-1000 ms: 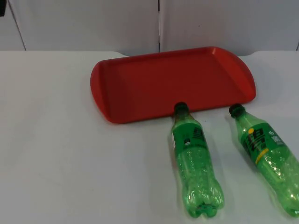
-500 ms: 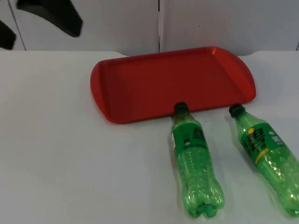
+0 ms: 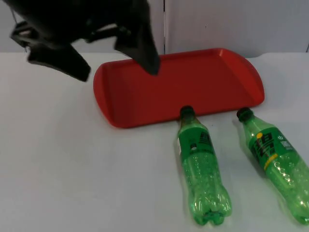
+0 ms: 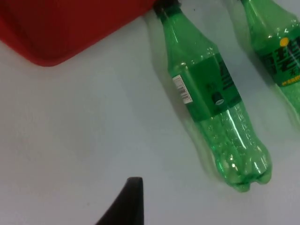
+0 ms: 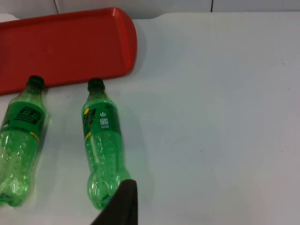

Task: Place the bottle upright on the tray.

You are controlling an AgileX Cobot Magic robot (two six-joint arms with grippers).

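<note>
While the left gripper (image 3: 116, 50) hangs above the table's far-left part by the red tray (image 3: 145, 96), fingers spread wide and holding nothing, two green bottles lie flat on the white table (image 3: 72, 169); the nearer bottle (image 3: 202, 166) has its cap touching the tray's front rim; the right bottle (image 3: 275, 162) lies just beside it; both carry green labels w/ a barcode or QR code, brand text unreadable; right gripper's jaws: can't tell.
</note>
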